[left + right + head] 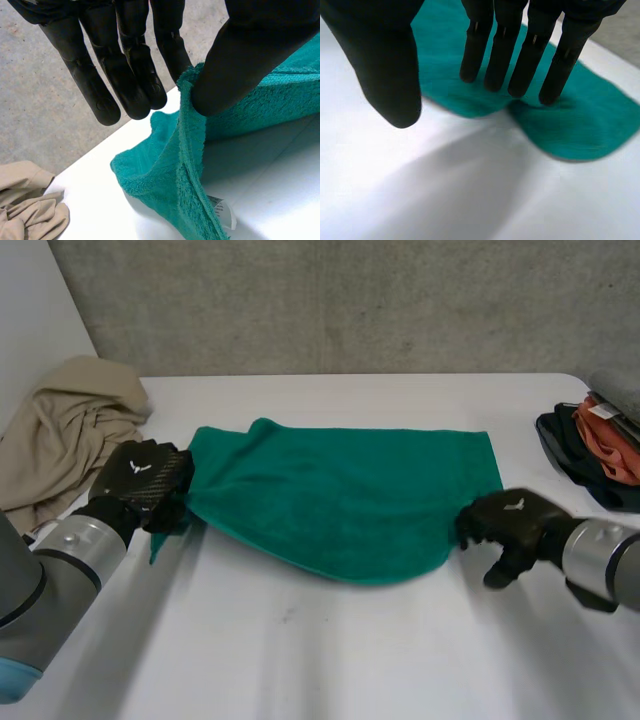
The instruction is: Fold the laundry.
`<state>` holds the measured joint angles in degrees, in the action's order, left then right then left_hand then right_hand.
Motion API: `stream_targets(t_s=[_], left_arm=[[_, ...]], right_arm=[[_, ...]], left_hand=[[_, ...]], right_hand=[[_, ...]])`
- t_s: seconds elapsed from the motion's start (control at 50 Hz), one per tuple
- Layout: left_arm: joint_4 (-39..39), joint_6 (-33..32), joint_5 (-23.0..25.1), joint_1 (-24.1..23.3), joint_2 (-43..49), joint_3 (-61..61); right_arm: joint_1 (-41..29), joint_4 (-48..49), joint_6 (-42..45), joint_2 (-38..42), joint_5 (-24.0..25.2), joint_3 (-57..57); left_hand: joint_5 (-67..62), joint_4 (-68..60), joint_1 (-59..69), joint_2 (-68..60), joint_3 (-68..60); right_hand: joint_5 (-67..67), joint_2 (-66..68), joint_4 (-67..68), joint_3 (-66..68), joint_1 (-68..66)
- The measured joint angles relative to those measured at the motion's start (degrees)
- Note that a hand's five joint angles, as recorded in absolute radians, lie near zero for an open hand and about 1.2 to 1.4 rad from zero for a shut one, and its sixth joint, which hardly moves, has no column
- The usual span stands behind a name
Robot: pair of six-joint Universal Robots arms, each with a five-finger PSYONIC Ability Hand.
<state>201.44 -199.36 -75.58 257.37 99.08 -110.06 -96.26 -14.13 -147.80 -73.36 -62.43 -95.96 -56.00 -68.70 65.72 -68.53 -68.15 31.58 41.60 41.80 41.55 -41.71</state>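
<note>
- The green towel (340, 500) lies spread across the middle of the white table (300, 660). Its near edge is rounded and its far edge fairly straight.
- I see my left hand (148, 478) at the towel's left end, where the cloth is bunched and raised off the table, with a corner hanging down below the hand.
- In the left wrist view the towel's hem (187, 130) stands up between the thumb (240, 60) and the nearest finger. It looks pinched there, the thumb tip pressed on the edge.
- The other fingers (125, 65) of that hand are straight, side by side, and clear of the cloth.
- A small white label (222, 210) shows under the lifted edge, against the table.
- My right hand (510, 523) sits at the towel's right near corner, low over the table.
- In the right wrist view its fingers (510, 50) are straight and close together with narrow gaps. Their tips are on or just above the towel (585, 115), near its rounded edge; I cannot tell whether they press down.
- That hand's thumb (385, 65) is held well apart from the fingers, over bare table, and nothing is gripped.
- A crumpled beige garment (60, 430) lies at the table's left side, just beyond my left hand.
- A heap of dark and orange clothes (590, 445) sits at the right edge, apart from the towel.
</note>
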Motion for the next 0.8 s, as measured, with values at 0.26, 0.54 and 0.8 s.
stream_targets(t_s=[0.26,0.54,0.8], left_arm=[[-0.18,0.01,-0.22,-0.19,-0.22,0.77],[-0.16,0.05,-0.22,-0.05,-0.09,0.96],[0.11,0.03,0.0,0.35,0.64,1.6]], right_arm=[[-10.37,18.65,-4.8,8.91,-5.13,-2.24],[-12.97,20.39,-3.18,19.22,-9.62,9.26],[-12.57,20.92,2.26,24.24,-10.74,15.08]], left_hand=[[0.0,0.0,0.0,0.0,0.0],[0.0,0.0,0.0,0.0,0.0],[0.0,0.0,0.0,0.0,0.0]], right_hand=[[-10.46,-9.02,-9.37,-9.28,8.83],[-2.13,-2.84,-2.42,-2.25,2.47],[-2.12,-2.85,-2.5,-2.32,2.6]])
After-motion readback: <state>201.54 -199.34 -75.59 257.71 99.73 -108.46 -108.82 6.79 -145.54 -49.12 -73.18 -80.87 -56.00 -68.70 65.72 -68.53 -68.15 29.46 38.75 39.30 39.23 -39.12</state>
